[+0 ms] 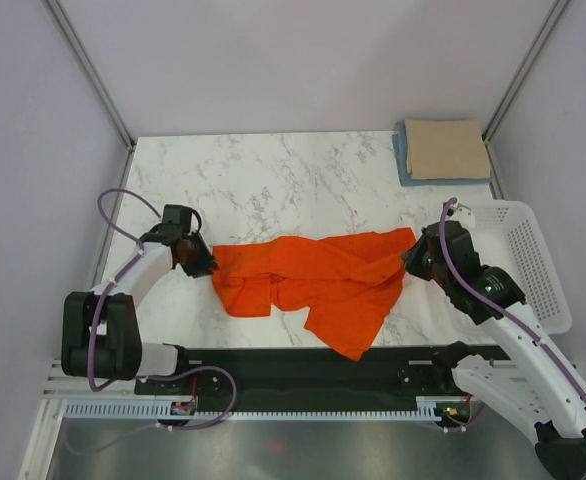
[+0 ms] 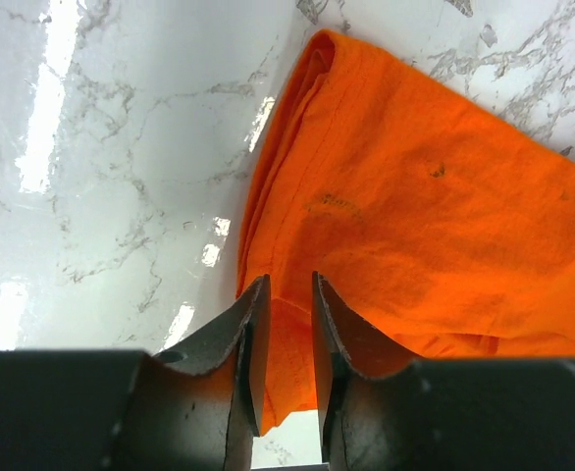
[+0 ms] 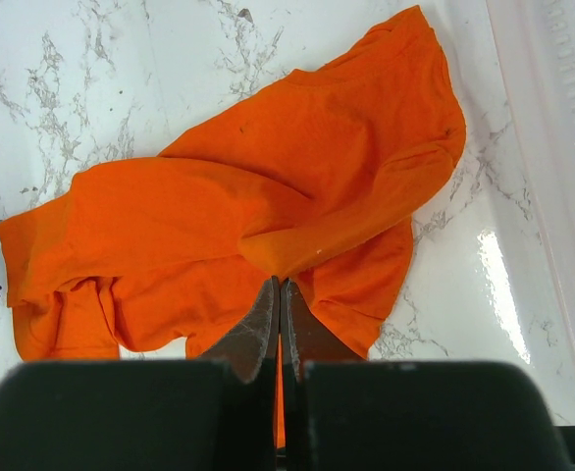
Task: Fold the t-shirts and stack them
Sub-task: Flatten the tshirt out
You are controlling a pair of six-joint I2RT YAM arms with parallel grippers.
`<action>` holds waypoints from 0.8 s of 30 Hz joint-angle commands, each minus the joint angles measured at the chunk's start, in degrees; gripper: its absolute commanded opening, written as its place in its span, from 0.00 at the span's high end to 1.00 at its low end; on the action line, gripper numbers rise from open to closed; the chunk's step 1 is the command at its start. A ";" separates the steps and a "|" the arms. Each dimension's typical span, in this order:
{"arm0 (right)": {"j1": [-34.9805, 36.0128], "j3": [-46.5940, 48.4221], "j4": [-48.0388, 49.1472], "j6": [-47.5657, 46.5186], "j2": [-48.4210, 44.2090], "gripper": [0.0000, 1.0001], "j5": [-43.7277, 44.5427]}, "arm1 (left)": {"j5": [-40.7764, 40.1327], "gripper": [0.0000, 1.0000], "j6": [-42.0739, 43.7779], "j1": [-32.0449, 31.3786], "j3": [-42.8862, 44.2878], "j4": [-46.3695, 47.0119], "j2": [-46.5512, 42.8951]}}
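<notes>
The bright orange t-shirt [image 1: 318, 280] lies crumpled across the near middle of the marble table [image 1: 273, 180]. My left gripper [image 1: 198, 262] is at the shirt's left edge. In the left wrist view [image 2: 288, 285] its jaws stand a narrow gap apart, with the shirt's [image 2: 444, 196] edge between them. My right gripper [image 1: 411, 262] is at the shirt's right end. In the right wrist view [image 3: 279, 285] it is shut on a raised fold of the orange shirt [image 3: 248, 196]. The tan-beige t-shirt [image 1: 446, 148] lies folded on the folded light blue t-shirt [image 1: 402, 158] at the far right corner.
A white perforated basket [image 1: 533, 260] stands at the table's right edge, close behind my right arm; its rim shows in the right wrist view [image 3: 562, 147]. Grey walls enclose the table on three sides. A black base rail [image 1: 303, 365] runs along the near edge.
</notes>
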 commanded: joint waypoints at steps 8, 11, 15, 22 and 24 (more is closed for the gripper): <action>-0.16 1.08 0.95 -0.33 -0.81 1.00 0.18 | -3.32 0.63 0.59 -0.21 -1.32 -0.10 0.31; -0.16 1.00 1.03 -0.24 -0.89 1.00 0.18 | -3.85 0.61 0.42 -0.38 -1.49 -0.02 0.31; -0.07 0.91 1.12 -0.24 -0.81 1.00 0.27 | -4.02 0.60 0.33 -0.56 -1.49 -0.11 0.40; -0.16 0.82 1.03 -0.24 -0.80 1.00 0.27 | -3.76 0.60 -0.20 -1.26 -1.84 0.07 1.28; -0.24 0.82 1.03 -0.24 -0.81 1.00 0.35 | -3.67 0.61 -0.37 -1.26 -2.28 0.07 1.19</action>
